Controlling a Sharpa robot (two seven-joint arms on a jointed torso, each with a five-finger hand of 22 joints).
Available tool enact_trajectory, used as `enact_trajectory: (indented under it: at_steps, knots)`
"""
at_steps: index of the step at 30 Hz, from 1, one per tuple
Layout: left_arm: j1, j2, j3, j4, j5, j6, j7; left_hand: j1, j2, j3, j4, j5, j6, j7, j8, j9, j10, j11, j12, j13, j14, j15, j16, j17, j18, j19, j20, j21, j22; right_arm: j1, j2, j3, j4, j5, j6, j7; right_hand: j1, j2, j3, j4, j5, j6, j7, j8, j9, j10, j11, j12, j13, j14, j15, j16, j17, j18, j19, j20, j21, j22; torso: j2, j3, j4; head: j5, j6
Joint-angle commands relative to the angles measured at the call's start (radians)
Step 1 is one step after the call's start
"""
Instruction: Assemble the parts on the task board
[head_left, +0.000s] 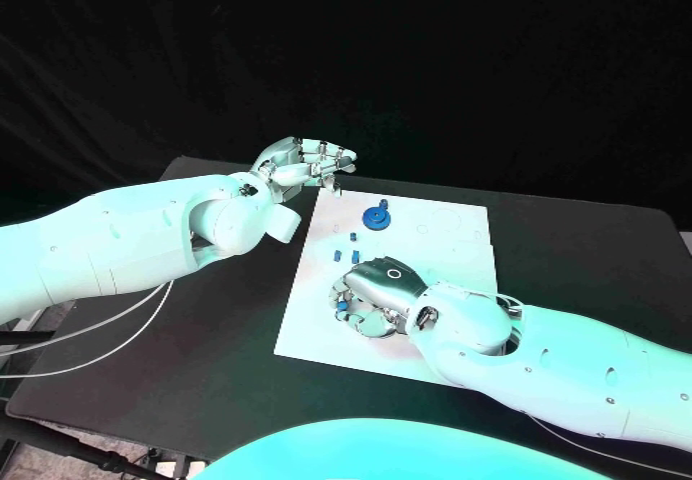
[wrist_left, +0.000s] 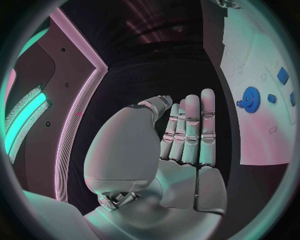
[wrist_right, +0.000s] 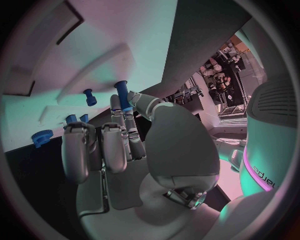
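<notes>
The white task board (head_left: 447, 290) lies in the middle of the table. A blue gear (head_left: 376, 216) stands near its far left part, with small blue parts (head_left: 351, 238) just in front of it. My right hand (head_left: 378, 295) hovers low over the board's near left area, fingers curled. It pinches a blue peg (wrist_right: 122, 95) between thumb and a fingertip. Another blue peg (wrist_right: 90, 96) stands on the board (wrist_right: 94, 45) beyond it. My left hand (head_left: 303, 165) is raised by the board's far left corner, fingers straight and holding nothing. The left wrist view shows my left hand (wrist_left: 187, 135) with the gear (wrist_left: 250, 99) beyond it.
The black table (head_left: 188, 370) surrounds the board. White cables (head_left: 101, 340) run across the table's left side under my left arm. A blue block (wrist_left: 282, 75) and a small blue piece (wrist_left: 272, 98) lie on the board (wrist_left: 262, 135) near the gear.
</notes>
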Motion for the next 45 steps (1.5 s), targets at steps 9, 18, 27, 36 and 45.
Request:
enact_trajectory:
  at_steps: [9, 18, 27, 36, 45]
  knots:
    - [0.001, 0.000, 0.001, 0.003, 0.005, 0.015, 0.004, -0.010, 0.003, 0.002, -0.005, 0.001, -0.008, 0.000, 0.002, 0.001, -0.011, 0.000, 0.007, 0.002, -0.009, 0.001, -0.004, -0.002, 0.014, -0.006, 0.004, -0.007, -0.001, -0.003, 0.007, -0.005, -0.002, -0.026, 0.022, -0.008, -0.060, -0.051, -0.015, 0.013, 0.017, -0.058, 0.016, -0.047, -0.019, -0.080, 0.020, -0.013, -0.017, 0.033, 0.023, -0.012, -0.015, -0.006, 0.032, 0.021, -0.041, 0.199, -0.001, -0.0001, 0.0007, -0.002, 0.000]
    - [0.001, -0.002, 0.001, 0.003, 0.005, 0.014, 0.002, -0.010, 0.003, 0.002, -0.005, 0.001, -0.008, 0.000, 0.002, 0.001, -0.011, 0.000, 0.007, 0.002, -0.009, 0.001, -0.004, -0.002, 0.014, -0.006, 0.004, -0.007, -0.001, -0.004, 0.002, -0.006, 0.004, -0.026, 0.009, -0.006, -0.070, -0.062, -0.024, 0.016, 0.017, -0.066, 0.015, -0.056, -0.022, -0.097, 0.022, -0.011, -0.021, 0.031, 0.025, -0.016, -0.022, -0.003, 0.028, 0.024, -0.054, 0.195, 0.000, 0.0010, 0.0000, 0.000, 0.000]
    - [0.001, -0.003, 0.001, 0.003, 0.005, 0.015, 0.001, -0.010, 0.003, 0.002, -0.005, 0.001, -0.008, 0.000, 0.002, 0.001, -0.011, 0.000, 0.007, 0.002, -0.009, 0.001, -0.004, -0.002, 0.014, -0.006, 0.004, -0.007, -0.001, -0.005, -0.012, -0.006, 0.014, -0.027, -0.043, -0.006, -0.071, -0.079, -0.070, 0.012, 0.024, -0.126, 0.017, -0.099, -0.034, -0.222, 0.035, -0.006, -0.049, 0.011, 0.035, -0.053, -0.082, 0.025, -0.024, 0.034, -0.200, 0.143, 0.000, 0.0015, 0.0007, -0.001, 0.001]
    - [0.001, -0.004, 0.001, 0.001, 0.005, 0.016, 0.000, -0.010, 0.003, 0.002, -0.005, 0.001, -0.008, 0.000, 0.002, 0.001, -0.011, 0.000, 0.007, 0.002, -0.009, 0.001, -0.004, -0.002, 0.014, -0.006, 0.004, -0.007, -0.001, -0.005, -0.072, 0.000, 0.067, -0.016, -0.130, 0.026, -0.057, -0.065, -0.229, 0.035, 0.041, -0.153, 0.003, -0.120, -0.035, -0.273, 0.037, 0.042, -0.066, -0.011, 0.037, -0.107, -0.166, 0.042, -0.051, 0.037, -0.313, 0.095, -0.001, 0.0013, -0.0005, -0.009, 0.007]
    - [0.000, -0.008, -0.001, 0.001, 0.005, 0.016, 0.000, -0.011, 0.003, 0.002, -0.005, 0.001, -0.008, 0.000, 0.002, 0.001, -0.012, 0.000, 0.008, 0.002, -0.009, 0.001, -0.004, -0.002, 0.014, -0.005, 0.004, -0.007, -0.002, 0.052, -0.255, 0.021, 0.169, 0.236, -0.215, 0.086, -0.030, -0.026, -0.297, 0.076, 0.045, -0.100, 0.024, -0.110, -0.031, -0.154, 0.022, 0.148, -0.056, 0.012, 0.023, -0.084, -0.128, 0.022, -0.002, 0.023, -0.212, 0.129, -0.006, -0.0004, -0.0077, -0.033, 0.022]
